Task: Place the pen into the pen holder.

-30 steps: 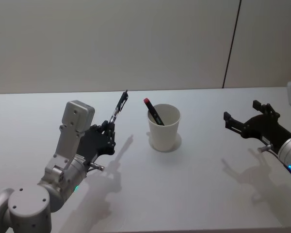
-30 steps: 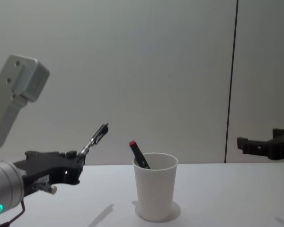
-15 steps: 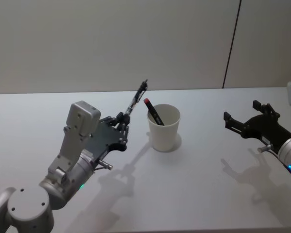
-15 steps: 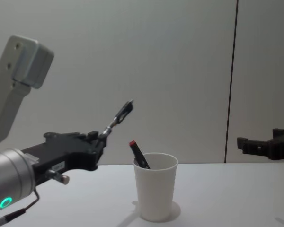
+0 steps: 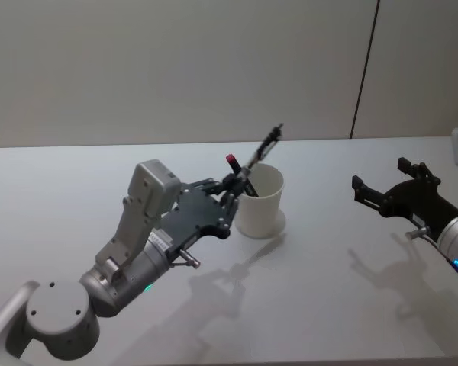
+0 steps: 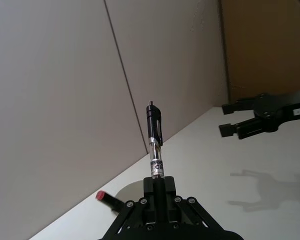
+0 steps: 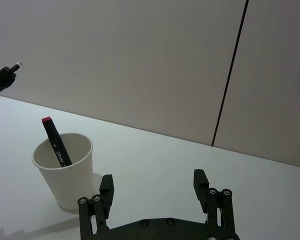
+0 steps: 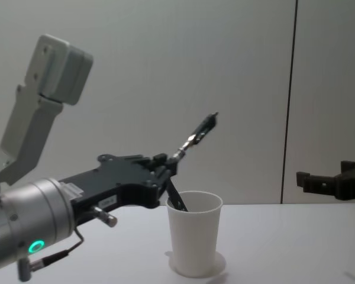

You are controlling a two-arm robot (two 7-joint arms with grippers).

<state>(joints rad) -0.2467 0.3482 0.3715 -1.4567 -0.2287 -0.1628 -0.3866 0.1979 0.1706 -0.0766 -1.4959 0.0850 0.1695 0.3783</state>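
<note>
Counting one pen holder (image 5: 263, 207): plain white paper cup, tapered, rolled rim, upright on the pale tabletop (image 5: 328, 305), no print on its side.

Counting two writing tools.
- One pen (image 5: 259, 152): clear barrel, black clip end uppermost, clamped at its lower end in the left pincer (image 5: 233, 185). Slanting up and away toward the wall, above the cup's mouth and not inside it. White band with black print seen on the barrel in the left wrist view, too small to read.
- One black marker (image 7: 56, 141) with a red cap, standing inside the cup, leaning on the rim nearest the left arm, cap poking above the rim. Pale lettering along its barrel, not readable.

Counting two pincers.
- Left one: fingers closed tight on the pen, held in the air just beside and above the cup's left rim.
- Right pincer (image 5: 380, 175): fingers spread apart, holding nothing, hanging above the tabletop well to the right of the cup.

Counting one small green light on the left arm, one blue on the right.

Counting one dark vertical seam (image 5: 365, 69) in the wall behind.
</note>
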